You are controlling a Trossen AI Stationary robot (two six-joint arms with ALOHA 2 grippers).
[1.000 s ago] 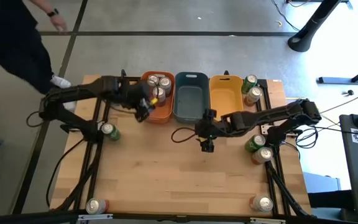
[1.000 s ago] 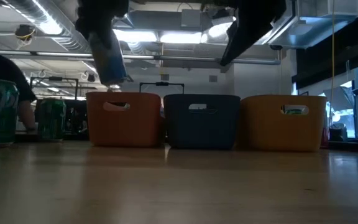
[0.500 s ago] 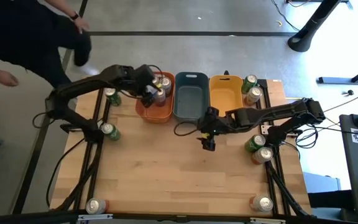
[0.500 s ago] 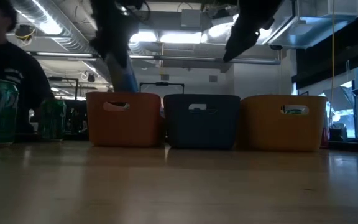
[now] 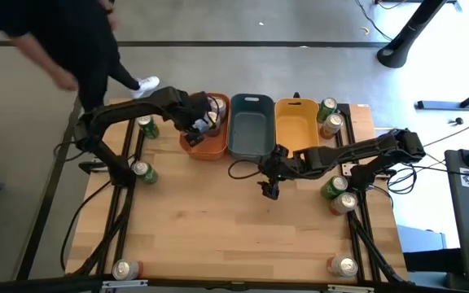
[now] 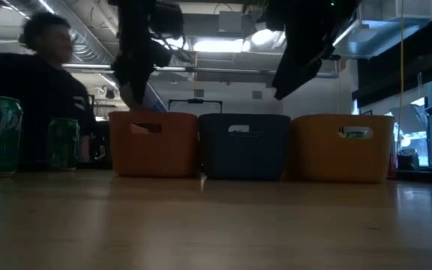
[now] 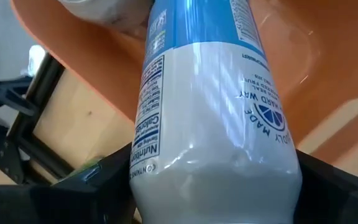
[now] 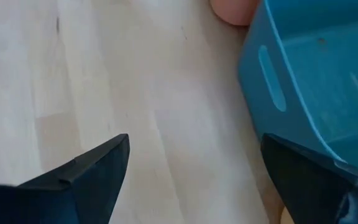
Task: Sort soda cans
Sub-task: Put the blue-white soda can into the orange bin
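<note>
My left gripper (image 5: 203, 124) is over the orange bin (image 5: 194, 148) and is shut on a white-and-blue soda can (image 7: 210, 93). Another silver can (image 7: 104, 9) lies in the bin beyond it. My right gripper (image 5: 269, 189) hangs open over bare table, just near of the grey-blue bin (image 5: 249, 145); the right wrist view shows its fingers wide apart (image 8: 191, 168). Green cans stand upright at the far left (image 5: 146, 124), (image 5: 142, 171) and at the right (image 5: 326, 108), (image 5: 333, 189). My left gripper pinches the white-and-blue can by its white lower body (image 7: 213, 174), one finger (image 7: 98, 186) on each side, across the can. The can is lowered partly into the orange bin, and its blue part points away from the fingers into the bin.
The yellow bin (image 5: 295, 124) stands right of the grey-blue one. More cans stand at the near corners (image 5: 124, 270), (image 5: 343, 266) and right edge (image 5: 345, 202), (image 5: 330, 124). A person (image 5: 63, 41) moves beyond the far left corner. The table's middle (image 5: 234, 236) is bare wood.
My left gripper, holding the can, has moved from the orange bin's near left corner toward the far edge and to the right, and now stands over the bin. The person has walked along the far left side.
</note>
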